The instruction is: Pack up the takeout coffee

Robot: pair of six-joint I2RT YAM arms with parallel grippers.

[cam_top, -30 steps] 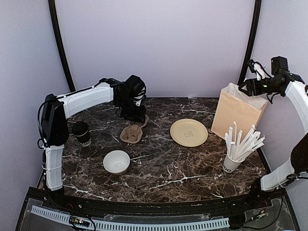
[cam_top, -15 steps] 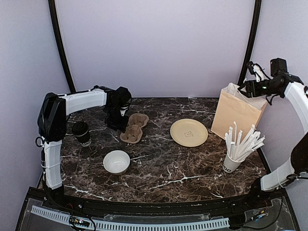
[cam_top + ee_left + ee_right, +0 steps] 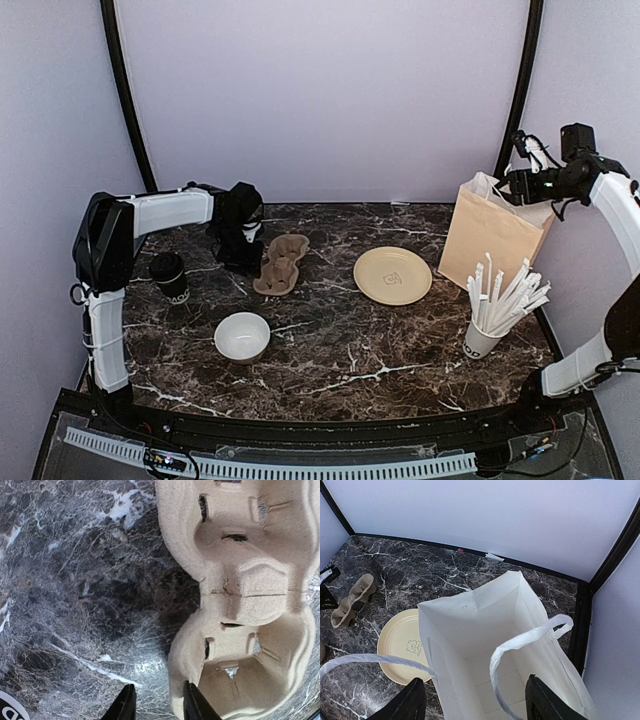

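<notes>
The takeout coffee [image 3: 169,275], a black lidded cup, stands at the table's left; a sliver of it shows in the left wrist view [image 3: 9,711]. My left gripper [image 3: 243,250] is low at the left edge of the brown pulp cup carrier [image 3: 280,265]. In the wrist view its jaws [image 3: 157,704] stand a little apart and straddle the carrier's [image 3: 240,595] rim; the left finger is clear of it. My right gripper [image 3: 520,182] hovers wide open and empty [image 3: 480,705] over the open paper bag [image 3: 470,625], which stands at the back right [image 3: 490,235].
A pale yellow plate [image 3: 392,275] lies mid-table and shows left of the bag in the right wrist view [image 3: 402,645]. A white bowl [image 3: 242,336] sits in front of the carrier. A white cup of straws [image 3: 495,310] stands before the bag.
My left gripper has moved left from above the carrier to its left edge. The carrier shifted back and turned a little. The right arm has barely moved.
</notes>
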